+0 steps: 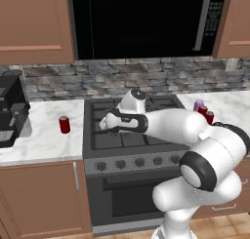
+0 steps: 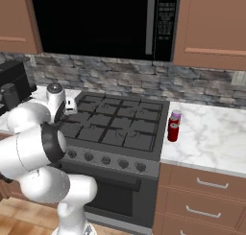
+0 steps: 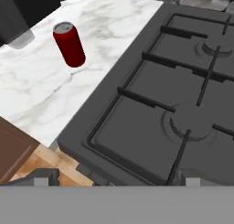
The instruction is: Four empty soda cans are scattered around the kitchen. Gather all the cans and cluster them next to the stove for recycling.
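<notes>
Four soda cans stand upright in the kitchen, three red and one purple-pink. One red can [image 1: 64, 124] stands alone on the marble counter [image 1: 44, 135] left of the stove [image 1: 132, 150], roughly midway between the backsplash and the counter's front edge and a little way in from the stove's left side; in the hand view the same can [image 3: 69, 45] sits toward the upper left, on bare marble, well apart from the stove's edge. The other three cans form a tight cluster on the right counter [image 2: 211, 138], just beside the stove's right edge: the purple-pink can [image 1: 198, 105] at the back, a red can [image 1: 203, 110] in front of it and another red can [image 1: 210, 117] nearest the front edge. From the right base view all three of that cluster can be told apart, the purple-pink one [image 2: 176, 116] behind the two red ones [image 2: 173, 132], close together or touching. The stove carries black burner grates [image 3: 192, 81], and five front knobs [image 1: 139, 161] can be counted along its panel above one windowed oven door. One black microwave [image 1: 146, 21] hangs above it, and one dark appliance [image 1: 12, 111] stands at the far left of the left counter. The gripper [image 1: 106, 123] hovers over the stove's front left corner with its jaws spread wide and nothing between them.
</notes>
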